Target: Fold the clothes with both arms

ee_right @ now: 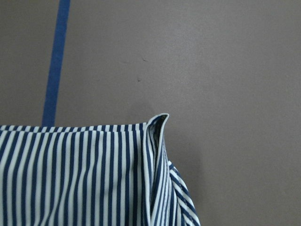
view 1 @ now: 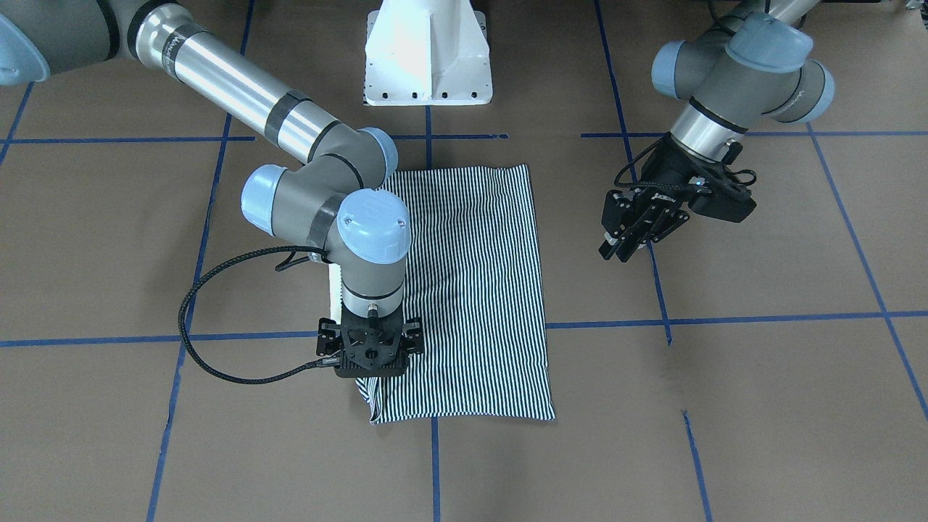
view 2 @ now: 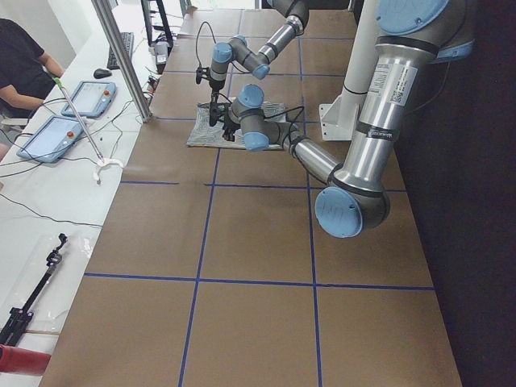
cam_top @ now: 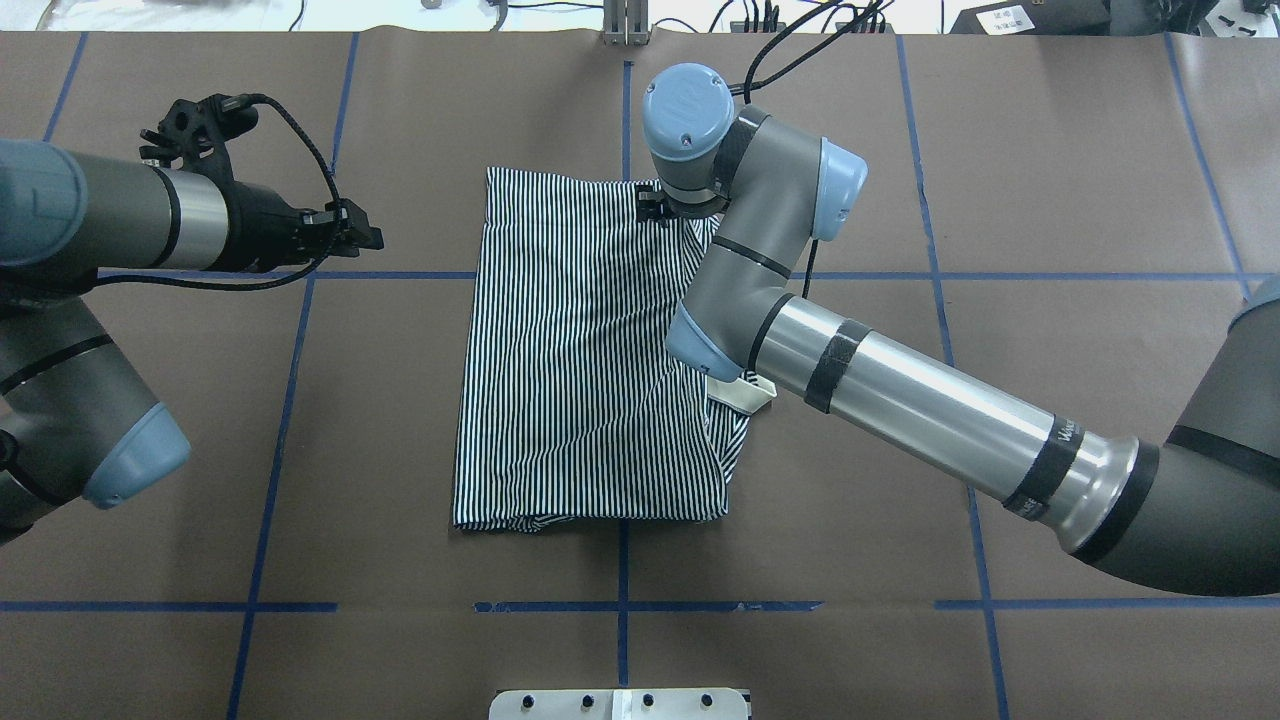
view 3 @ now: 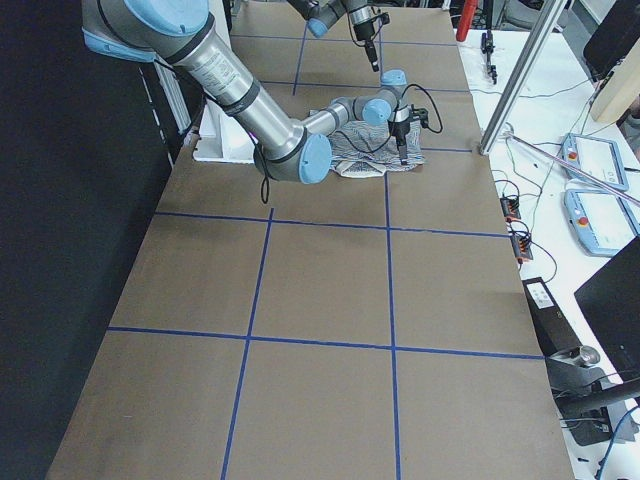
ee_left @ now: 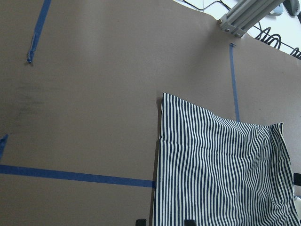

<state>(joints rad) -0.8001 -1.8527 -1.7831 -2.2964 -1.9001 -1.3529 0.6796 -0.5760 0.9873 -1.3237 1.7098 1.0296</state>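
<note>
The striped polo shirt lies folded into a flat rectangle at the table's middle. A bit of its cream collar sticks out under my right arm. My right gripper points straight down at the shirt's far right corner. Its jaws are spread open. The right wrist view shows that corner curled up on the table, with no fingers in sight. My left gripper hovers off the shirt's left side, open and empty. Its fingertips show apart at the left wrist view's bottom edge.
The white pedestal base stands at the robot's side of the table. Blue tape lines cross the brown tabletop. Beside the table's far edge are a metal post, tablets and a seated person.
</note>
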